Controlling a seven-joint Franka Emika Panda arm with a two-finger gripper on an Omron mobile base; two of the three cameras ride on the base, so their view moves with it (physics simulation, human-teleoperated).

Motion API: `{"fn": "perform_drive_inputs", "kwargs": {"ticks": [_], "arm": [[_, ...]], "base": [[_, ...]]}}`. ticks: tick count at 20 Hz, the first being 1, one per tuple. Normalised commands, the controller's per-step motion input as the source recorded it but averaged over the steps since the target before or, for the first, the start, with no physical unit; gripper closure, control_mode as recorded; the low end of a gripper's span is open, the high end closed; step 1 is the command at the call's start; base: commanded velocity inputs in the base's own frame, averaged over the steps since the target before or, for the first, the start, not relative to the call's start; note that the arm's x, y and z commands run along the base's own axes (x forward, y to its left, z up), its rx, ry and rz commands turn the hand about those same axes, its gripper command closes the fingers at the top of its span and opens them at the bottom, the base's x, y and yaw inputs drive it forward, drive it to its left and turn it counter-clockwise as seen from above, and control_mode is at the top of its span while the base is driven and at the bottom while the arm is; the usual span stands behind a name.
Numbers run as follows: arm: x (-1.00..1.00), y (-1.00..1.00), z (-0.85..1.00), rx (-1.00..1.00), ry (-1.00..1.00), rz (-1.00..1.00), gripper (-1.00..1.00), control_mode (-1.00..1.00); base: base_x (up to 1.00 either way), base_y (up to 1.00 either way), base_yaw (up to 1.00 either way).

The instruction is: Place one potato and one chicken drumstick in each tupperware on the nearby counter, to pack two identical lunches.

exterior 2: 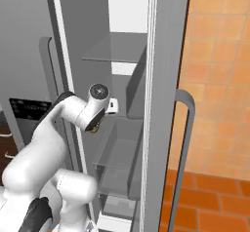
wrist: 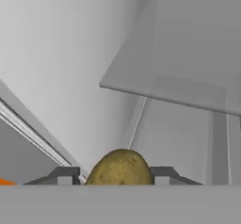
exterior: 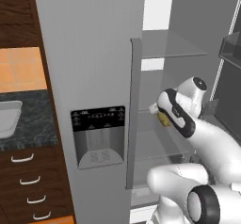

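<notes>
Tupperware (exterior: 8,117) sits at the far left of the left base view, on the dark surface (exterior: 33,124) above the drawers (exterior: 28,185). It is cut off by the picture's edge, so only two corners and part of its rim can be made out, and its inside looks bare. It lies well apart from the fridge, presumably waiting as the drop-off place. Next comes the closed fridge door (exterior: 94,77) with its dispenser panel (exterior: 98,136), then the open compartment with its glass shelves (exterior: 172,46). There the arm reaches in, and the hand (wrist: 120,173) is closed on the potato (wrist: 120,169), one finger at each side of it. The potato is held clear of the shelves, which suggests it is being carried out toward the tray. In the base views the arm's own links hide most of the potato, leaving only a yellowish sliver. An orange speck at the hand view's lower left is a bit of the tiled floor.
</notes>
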Motion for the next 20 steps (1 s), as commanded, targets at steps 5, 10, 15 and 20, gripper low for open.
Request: {"fn": "perform_drive_inputs", "kwargs": {"ticks": [5,10,15,20], "arm": [[-0.91,0.02,1.00,-0.22,-0.06,0.13,1.00,-1.00],[-0.79,0.00,1.00,-0.06,0.10,0.00,1.00,-1.00],[-0.65,0.01,1.00,0.00,0.05,0.00,1.00,-1.00],[-0.44,0.05,0.69,-0.01,-0.10,0.00,1.00,-1.00]], "base": [[0.00,0.00,0.00],[0.00,0.00,0.00],[0.00,0.00,0.00],[0.00,0.00,0.00]]}}
